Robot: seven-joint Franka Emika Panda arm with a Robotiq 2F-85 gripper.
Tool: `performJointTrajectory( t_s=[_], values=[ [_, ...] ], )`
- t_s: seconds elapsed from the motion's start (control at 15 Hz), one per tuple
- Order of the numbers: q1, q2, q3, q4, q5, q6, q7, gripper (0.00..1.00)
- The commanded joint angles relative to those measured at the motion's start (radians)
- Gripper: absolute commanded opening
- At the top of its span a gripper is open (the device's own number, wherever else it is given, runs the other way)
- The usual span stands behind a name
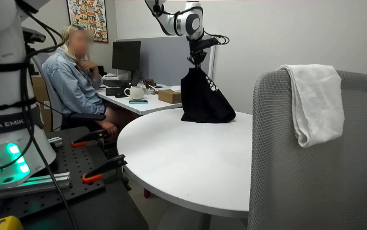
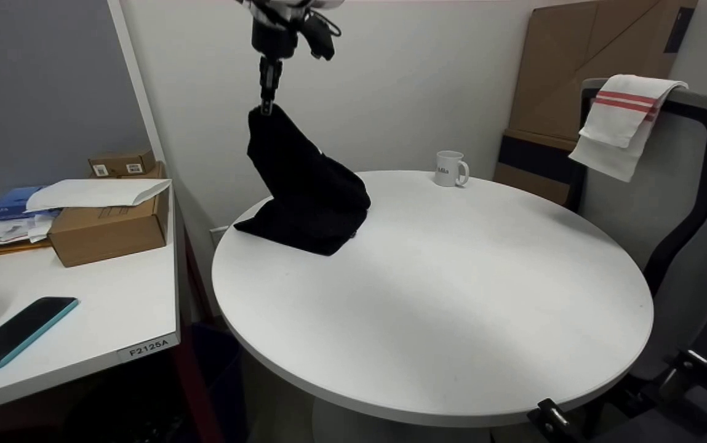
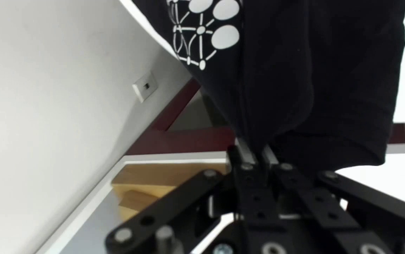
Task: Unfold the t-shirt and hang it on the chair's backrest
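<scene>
Largest is the round white counter (image 2: pixel 451 307), which you see in both exterior views; beside it stands the office chair (image 1: pixel 304 191), its grey mesh backrest (image 1: pixel 274 127) upright; the black t-shirt (image 1: pixel 202 102), well apart from the chair, hangs by its upper end near the counter's rim, its lower folds resting on the surface; how far the t-shirt is unfolded you cannot tell; a folded white towel (image 2: pixel 621 126), marked with red stripes, is draped over the top edge of the backrest; your hand (image 3: pixel 257 151), pointing downward above the counter, is clenched on the upper end of the t-shirt; the white mug (image 2: pixel 448 170) stands upright near the counter's rim, between t-shirt and chair in an exterior view, its handle on the chair's side; last comes the white print (image 3: pixel 225 37) on the t-shirt, whose ovals, dots and joining lines you read best in the wrist view.
</scene>
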Motion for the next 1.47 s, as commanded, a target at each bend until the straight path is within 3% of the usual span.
performJointTrajectory(
  t_s=[0.0, 0.4, 0.73, 1.07, 1.4],
  values=[
    [-0.022, -0.138, 0.006, -0.021, 0.054, 0.016, 0.111, 0.02],
    [-0.043, -0.271, -0.001, 0.039, 0.107, 0.029, 0.331, 0.02],
    [-0.035, -0.316, -0.033, 0.083, 0.084, 0.089, 0.524, 0.02],
    [-0.043, -0.367, -0.056, 0.111, 0.068, 0.093, 0.599, 0.02],
    [-0.096, -0.469, -0.076, 0.029, 0.092, 0.109, 0.623, 0.02]
  ],
)
